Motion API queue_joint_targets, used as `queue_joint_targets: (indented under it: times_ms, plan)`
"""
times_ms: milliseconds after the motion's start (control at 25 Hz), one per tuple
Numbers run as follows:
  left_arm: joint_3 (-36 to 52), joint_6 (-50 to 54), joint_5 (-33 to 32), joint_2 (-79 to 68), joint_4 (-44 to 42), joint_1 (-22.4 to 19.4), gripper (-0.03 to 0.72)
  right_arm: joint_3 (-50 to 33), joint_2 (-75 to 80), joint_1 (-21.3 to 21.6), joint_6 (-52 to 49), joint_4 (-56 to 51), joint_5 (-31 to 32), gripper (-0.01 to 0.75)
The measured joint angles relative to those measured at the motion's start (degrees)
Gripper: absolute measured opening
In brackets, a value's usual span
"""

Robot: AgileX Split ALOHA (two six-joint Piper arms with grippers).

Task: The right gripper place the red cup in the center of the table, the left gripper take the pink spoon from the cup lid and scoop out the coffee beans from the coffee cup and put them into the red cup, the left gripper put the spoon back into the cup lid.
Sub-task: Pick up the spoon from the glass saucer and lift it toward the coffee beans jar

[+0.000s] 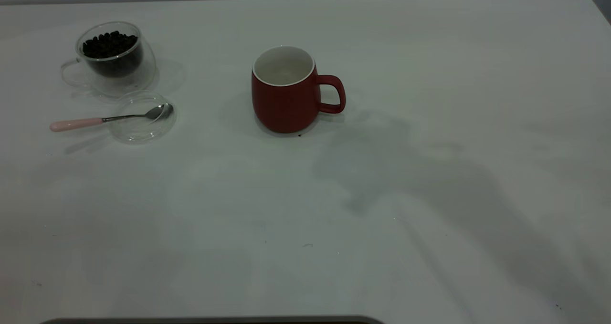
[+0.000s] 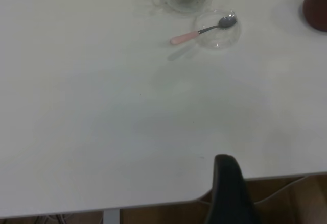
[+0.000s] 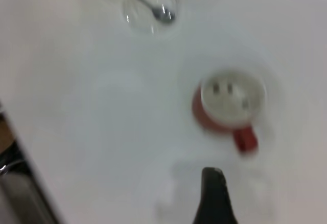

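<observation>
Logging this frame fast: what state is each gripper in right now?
Left gripper: holding nothing, off the white table's edge; fingers cannot be told.
Right gripper: above the table, holding nothing; cannot be told.

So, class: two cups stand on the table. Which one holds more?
The clear glass coffee cup, at the far left, is filled with dark coffee beans. The red cup near the centre has only a few dark beans inside.

spoon (image 1: 110, 119) on lid (image 1: 143, 118), left of mug (image 1: 285, 92)

Overhead front camera; two wrist views
</observation>
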State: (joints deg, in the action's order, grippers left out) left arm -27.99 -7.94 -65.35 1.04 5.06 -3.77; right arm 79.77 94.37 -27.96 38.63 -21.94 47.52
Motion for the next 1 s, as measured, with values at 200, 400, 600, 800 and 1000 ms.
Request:
queue_joint_targets:
  times_ms: [200, 400, 600, 800, 1000]
  plan:
    - [0.00, 0.06, 0.00, 0.00, 0.00, 0.00, 0.525, 0.00, -11.33, 0.06, -22.58, 12.95, 18.83, 0.591]
    - [0.00, 0.14, 0.00, 0.00, 0.00, 0.00, 0.525, -2.83, -18.22, 0.06, -28.44, 16.13, 23.08, 0.591]
    - [0.00, 0.14, 0.00, 0.00, 0.00, 0.00, 0.525, -10.99, -26.12, 0.06, -28.44, 15.99, 23.29, 0.591]
    - [0.00, 0.14, 0.00, 0.00, 0.00, 0.00, 0.525, -21.60, -34.61, 0.06, -29.33, 15.87, 23.29, 0.591]
    - [0.00, 0.14, 0.00, 0.00, 0.00, 0.00, 0.525, -32.44, -43.22, 0.06, -31.49, 15.87, 23.29, 0.591]
